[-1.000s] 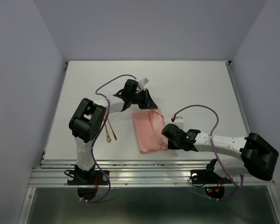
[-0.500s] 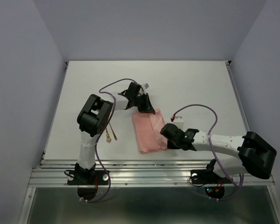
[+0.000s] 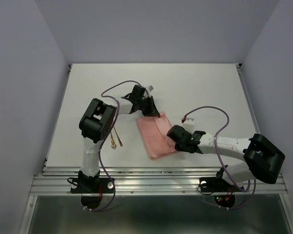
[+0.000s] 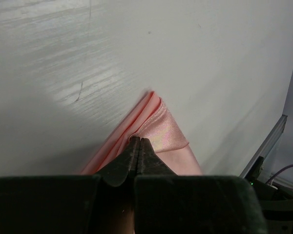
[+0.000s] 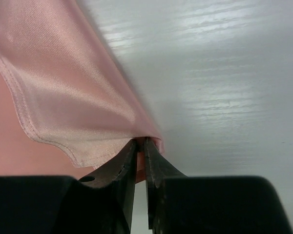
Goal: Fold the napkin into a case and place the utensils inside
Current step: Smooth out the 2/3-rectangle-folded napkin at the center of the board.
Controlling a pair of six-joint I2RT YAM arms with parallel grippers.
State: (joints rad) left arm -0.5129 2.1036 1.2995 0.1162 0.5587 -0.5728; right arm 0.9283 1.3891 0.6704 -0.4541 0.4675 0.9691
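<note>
Lying folded near the middle of the white table (image 3: 88, 87), the napkin (image 3: 155, 139) is held at two points. Its far corner is pinched by the left gripper (image 4: 137, 141), jaws pressed together. Its near right edge is caught between the barely parted jaws of the right gripper (image 5: 140, 142). The utensils (image 3: 116, 139) are seen left of it, apart.

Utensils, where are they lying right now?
In the top view the utensils lie on the table, on its left side. They sit just left of the napkin, close beside the left arm.
</note>
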